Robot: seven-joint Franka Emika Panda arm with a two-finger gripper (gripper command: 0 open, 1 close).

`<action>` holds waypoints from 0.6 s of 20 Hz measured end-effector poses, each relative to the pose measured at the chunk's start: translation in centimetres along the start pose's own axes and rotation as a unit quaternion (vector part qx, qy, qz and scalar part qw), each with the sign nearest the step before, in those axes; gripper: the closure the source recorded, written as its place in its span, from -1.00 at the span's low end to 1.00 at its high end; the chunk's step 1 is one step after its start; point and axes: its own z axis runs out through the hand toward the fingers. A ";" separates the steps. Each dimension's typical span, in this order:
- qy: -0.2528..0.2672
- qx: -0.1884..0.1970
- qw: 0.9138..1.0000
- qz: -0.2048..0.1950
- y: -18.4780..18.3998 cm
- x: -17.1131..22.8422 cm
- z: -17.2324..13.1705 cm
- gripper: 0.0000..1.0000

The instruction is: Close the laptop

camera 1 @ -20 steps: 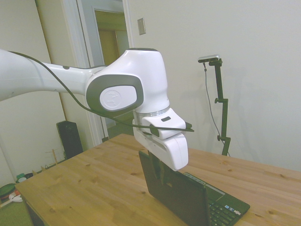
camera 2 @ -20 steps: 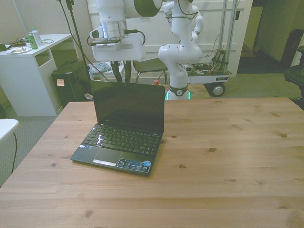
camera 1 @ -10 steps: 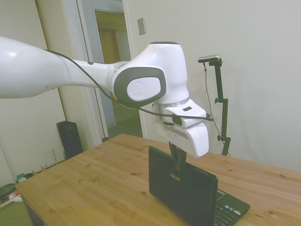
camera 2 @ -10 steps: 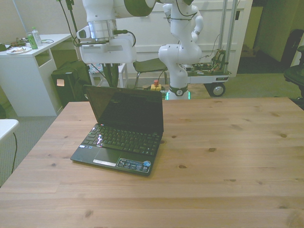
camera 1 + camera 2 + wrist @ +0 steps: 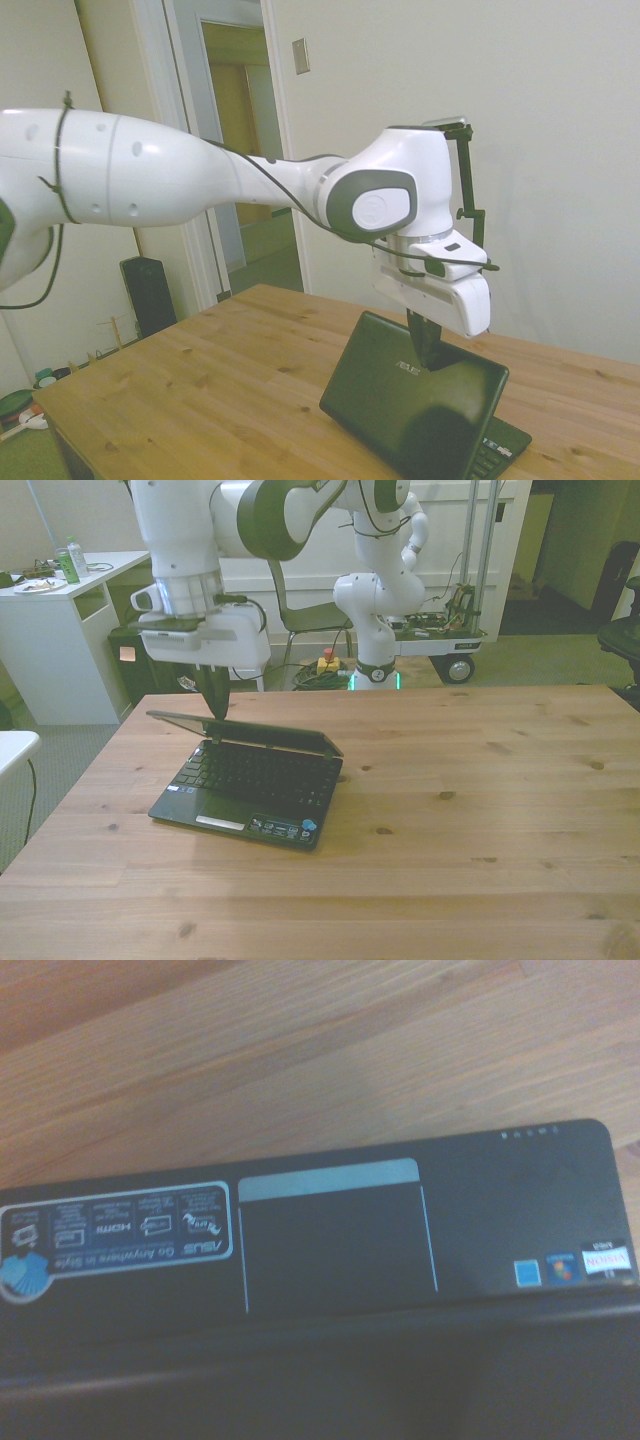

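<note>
Since a moment ago the lid of the small black netbook-size laptop (image 5: 415,405) has tipped far forward: it stood nearly upright, and now it leans about halfway over the dark keyboard (image 5: 255,777), a wide wedge of gap still left between the two. The white robot arm (image 5: 150,180) has swung along with it and reaches further out over the table.

The gripper (image 5: 428,352) points straight down onto the glossy lid, just beside the small silver logo (image 5: 404,366), near the lid's upper edge. Its dark fingers look pressed together into one narrow tip that touches the lid; they hold nothing.

The laptop sits on the light wooden table (image 5: 480,820), toward the front view's left, its base flat on the boards and set slightly askew to the table's edge. In the front view the lid's rim (image 5: 245,730) shows as a thin dark line above the keys, with the gripper (image 5: 216,708) standing over its far edge.

From the wrist, the palm rest shows close up: the touchpad (image 5: 338,1245) with a silver bar along one side, a long white-bordered sticker (image 5: 115,1240) and a few small badges (image 5: 565,1267).
</note>
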 end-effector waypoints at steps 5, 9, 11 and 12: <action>-0.010 -0.025 1.000 0.001 -3.0 1.8 5.8 1.00; -0.017 -0.031 0.999 0.005 -4.1 2.8 8.6 1.00; -0.016 -0.024 1.000 0.006 -4.2 2.9 8.2 1.00; -0.015 -0.015 1.000 0.005 -4.1 2.7 7.2 1.00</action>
